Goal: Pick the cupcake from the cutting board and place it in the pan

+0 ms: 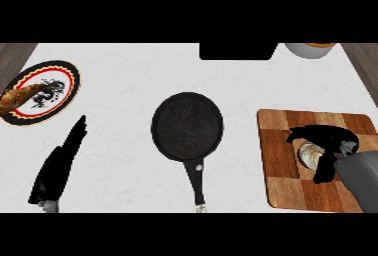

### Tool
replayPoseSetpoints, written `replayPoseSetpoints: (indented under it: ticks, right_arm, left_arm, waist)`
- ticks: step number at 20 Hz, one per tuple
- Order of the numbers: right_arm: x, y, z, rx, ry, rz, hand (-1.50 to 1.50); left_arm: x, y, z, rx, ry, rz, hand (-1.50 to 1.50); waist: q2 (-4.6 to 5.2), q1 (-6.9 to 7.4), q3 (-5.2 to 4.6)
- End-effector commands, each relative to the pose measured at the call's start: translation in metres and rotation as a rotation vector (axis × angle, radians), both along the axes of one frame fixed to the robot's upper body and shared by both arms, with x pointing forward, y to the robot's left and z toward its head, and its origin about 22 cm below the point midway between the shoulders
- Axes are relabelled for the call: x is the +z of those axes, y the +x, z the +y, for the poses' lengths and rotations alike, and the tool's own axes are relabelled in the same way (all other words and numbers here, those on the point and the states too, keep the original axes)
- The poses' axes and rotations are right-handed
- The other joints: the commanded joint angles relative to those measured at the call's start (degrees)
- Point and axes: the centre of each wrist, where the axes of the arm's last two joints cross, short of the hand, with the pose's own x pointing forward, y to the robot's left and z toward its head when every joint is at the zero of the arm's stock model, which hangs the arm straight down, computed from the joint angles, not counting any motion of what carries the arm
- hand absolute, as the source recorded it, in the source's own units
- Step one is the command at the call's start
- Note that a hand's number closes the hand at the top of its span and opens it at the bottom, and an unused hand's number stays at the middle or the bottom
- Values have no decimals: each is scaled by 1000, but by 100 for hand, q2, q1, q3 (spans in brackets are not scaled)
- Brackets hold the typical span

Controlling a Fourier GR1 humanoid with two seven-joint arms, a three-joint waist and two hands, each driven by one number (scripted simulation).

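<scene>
Right hand [328, 137] curls around the cupcake [311, 154] on the cutting board [284, 165]; lifted off-centre, it could tip before reaching the pan [187, 125], left of the board.

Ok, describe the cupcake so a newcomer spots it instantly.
Find the wooden cutting board at the counter's right, beside the black pan. On it, the right hand curls round the cupcake: the only pale, rounded thing on the board.

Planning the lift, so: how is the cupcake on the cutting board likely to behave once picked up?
The cupcake looks small, so probably light. Its pale swirled top seems soft and may smear under the right hand curled around it. Tipped on its side, its round shape might roll in the pan.
</scene>
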Motion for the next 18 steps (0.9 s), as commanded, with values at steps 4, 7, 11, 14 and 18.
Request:
replayPoseSetpoints:
  ticks: [4, 7, 11, 14, 18]
  right_arm:
    - [-7, 3, -12, -39, 91, 20, 150]
    - [-6, 8, 0, -44, 134, 64, 150]
    - [-13, -20, -9, -49, 169, 31, 150]
    - [-16, 3, -21, -52, 105, -133, 150]
    - [-24, 19, 0, -52, 57, -326, 150]
  left_arm:
    - [6, -8, 14, 8, -24, 15, 0]
    - [-1, -22, 7, 1, -8, 1, 0]
    - [1, 5, 11, 1, -10, 4, 0]
    - [14, 4, -12, -3, -9, 15, 0]
    - [2, -15, 10, -7, 1, 8, 0]
  waist:
    - [17, 8, 23]
    - [10, 19, 20]
    - [4, -74, 19]
    - [25, 16, 26]
    - [38, 100, 28]
